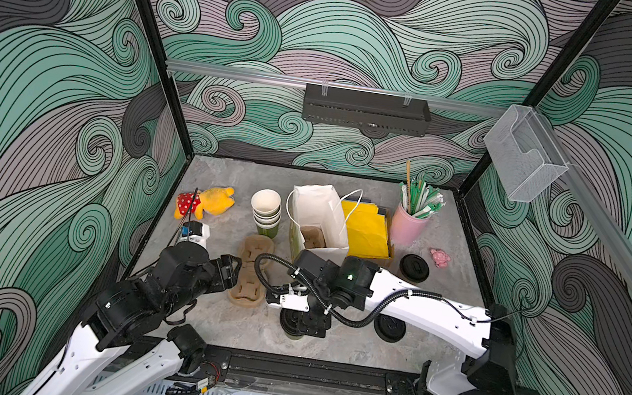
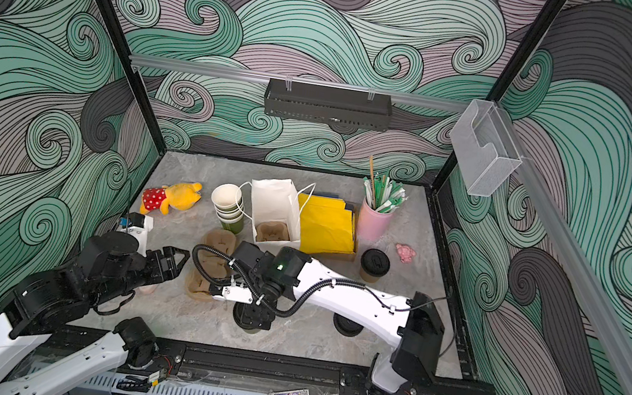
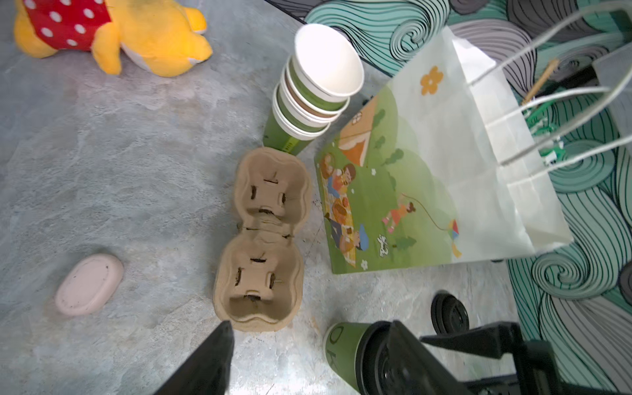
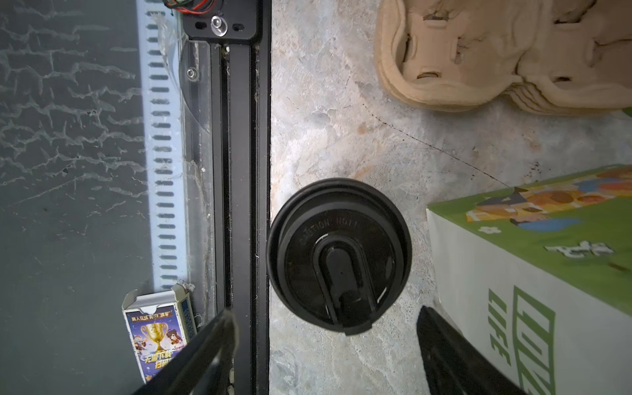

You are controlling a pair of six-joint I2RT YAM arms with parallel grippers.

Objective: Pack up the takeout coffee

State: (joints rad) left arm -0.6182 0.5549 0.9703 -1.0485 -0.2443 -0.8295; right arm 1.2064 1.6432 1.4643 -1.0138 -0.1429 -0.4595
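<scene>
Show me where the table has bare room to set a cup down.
Free: the back-left table strip behind the plush toy; the front patch between the cup carriers and the front rail. Crowded: the middle, around the paper bag and stacked cups.

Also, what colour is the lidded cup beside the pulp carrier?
The lidded cup is green; the left wrist view shows it best.

Grey marbled surface (image 1: 230,321), bearing:
- yellow plush toy (image 1: 206,202)
- stack of nested lidless cups (image 1: 266,210)
- upright white paper bag (image 1: 318,211)
- stacked pulp cup carriers (image 1: 251,269)
- yellow sheets (image 1: 368,231) beside the bag
- pink holder of straws (image 1: 409,224)
- small pink figure (image 1: 440,258)
- tan lidded cup (image 1: 414,269)
- green lidded cup (image 4: 338,256)
- loose black lid (image 1: 390,328)
- pink oval pad (image 3: 89,284)
</scene>
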